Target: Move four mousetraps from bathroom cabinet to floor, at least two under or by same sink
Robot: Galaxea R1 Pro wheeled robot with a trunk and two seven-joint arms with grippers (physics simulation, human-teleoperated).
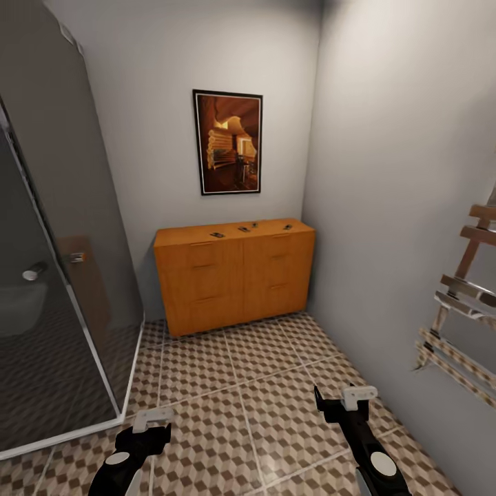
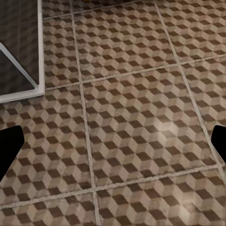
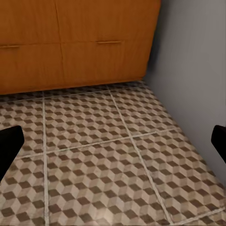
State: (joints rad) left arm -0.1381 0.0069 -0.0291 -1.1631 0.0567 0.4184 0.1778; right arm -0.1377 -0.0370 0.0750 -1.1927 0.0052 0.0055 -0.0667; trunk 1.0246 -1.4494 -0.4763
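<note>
Nearest, left gripper [image 1: 153, 419] and right gripper [image 1: 358, 395] carried low over the floor [image 1: 227, 386], fingers wide apart and empty for the approach; beyond, four mousetraps [image 1: 252, 226] waiting atop the cabinet [image 1: 234, 279].
</note>
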